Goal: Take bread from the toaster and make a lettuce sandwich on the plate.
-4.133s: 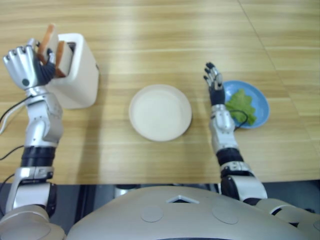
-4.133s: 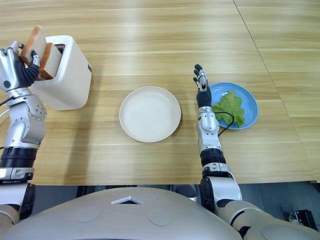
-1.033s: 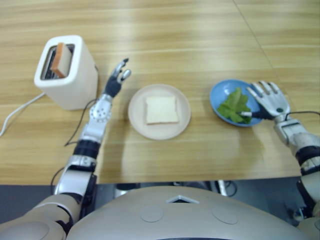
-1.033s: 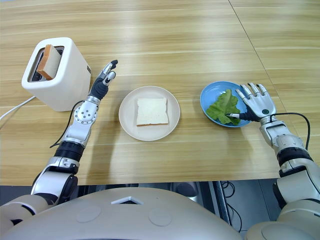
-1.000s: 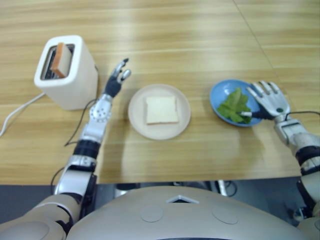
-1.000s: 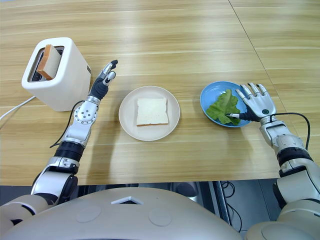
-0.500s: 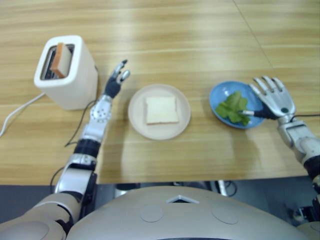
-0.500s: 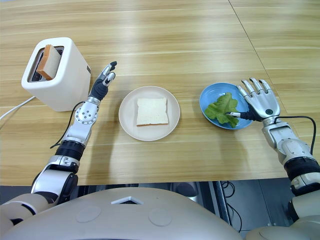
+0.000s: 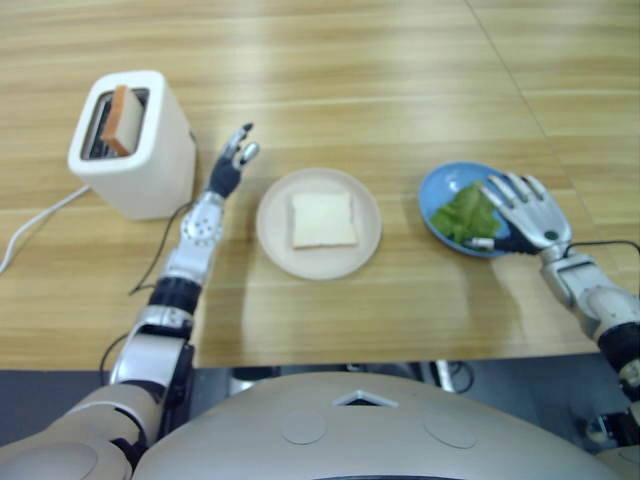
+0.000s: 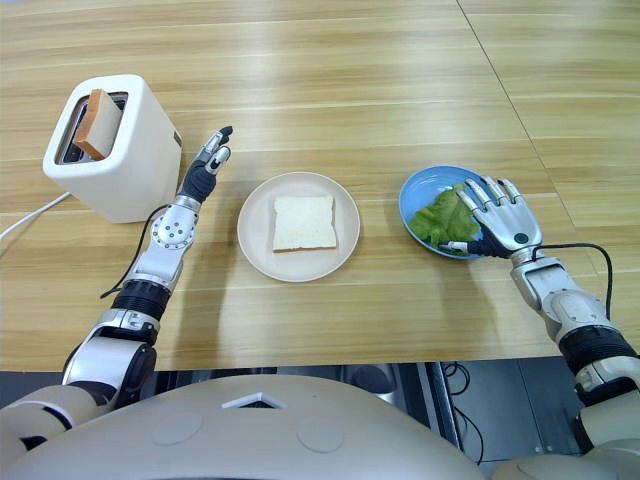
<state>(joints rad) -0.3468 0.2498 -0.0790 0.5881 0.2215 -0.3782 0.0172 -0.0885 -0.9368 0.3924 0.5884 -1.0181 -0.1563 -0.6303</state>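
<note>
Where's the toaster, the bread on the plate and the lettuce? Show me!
Toaster (image 10: 118,178): right eye view, on its white front side.
Bread (image 10: 304,222): right eye view, on the middle of the slice.
Lettuce (image 10: 436,220): right eye view, on the left part of the green leaf.

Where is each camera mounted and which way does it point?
Left eye view: on the head, looking forward and down at the wooden table; both arms show, left hand beside the white box toaster, right hand over the green lettuce leaf.
Right eye view: same head, slightly to the right, same downward aim; same arms and hands.
Shared: toaster, round cream plate, white bread slice, blue dish.
</note>
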